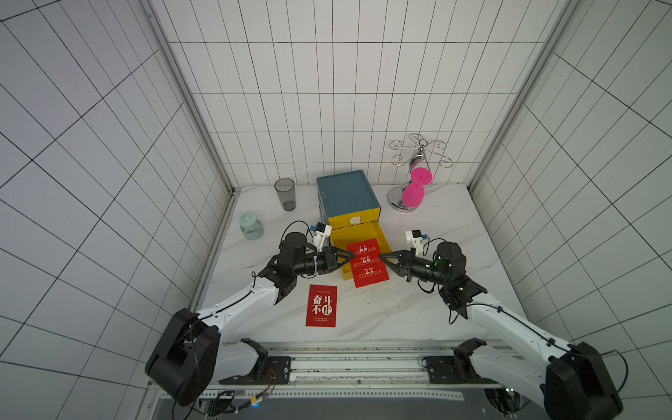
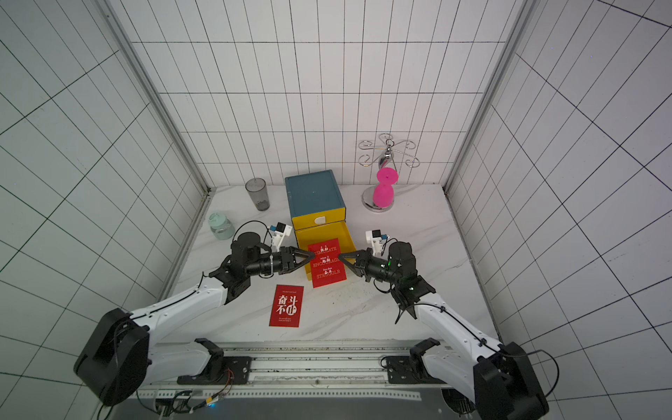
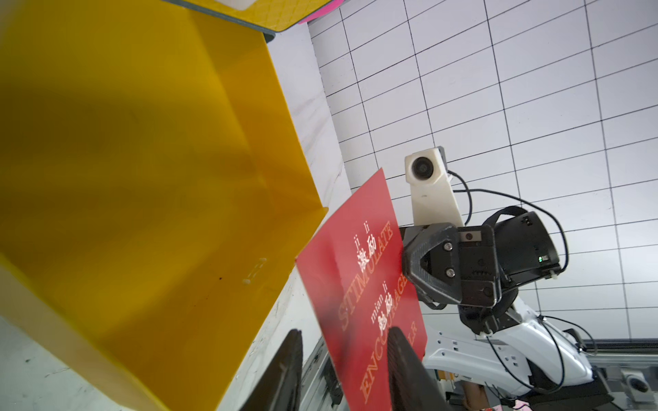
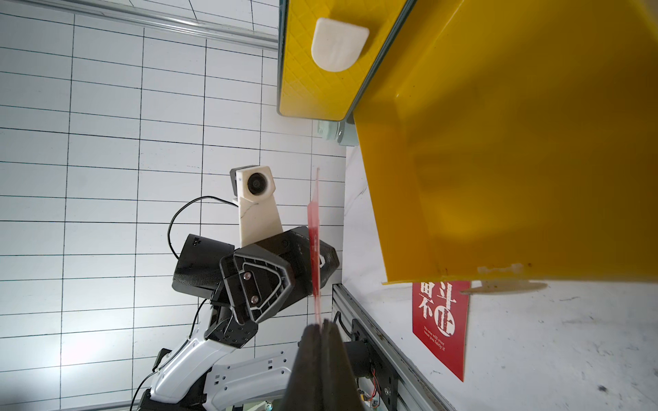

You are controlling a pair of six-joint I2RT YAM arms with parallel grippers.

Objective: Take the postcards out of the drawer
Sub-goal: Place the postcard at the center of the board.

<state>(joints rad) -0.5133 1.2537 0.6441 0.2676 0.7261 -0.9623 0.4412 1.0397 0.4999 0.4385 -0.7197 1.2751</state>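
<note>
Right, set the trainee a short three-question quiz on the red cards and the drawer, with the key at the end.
1. True or false: the right pincer is shut on the lifted red card.
2. What colour is the open drawer?
3. Where is the other red card? A) inside the drawer B) flat on the table, in front of the drawer C) propped upright against the drawer

Key: 1 true; 2 yellow; 3 B.
</note>
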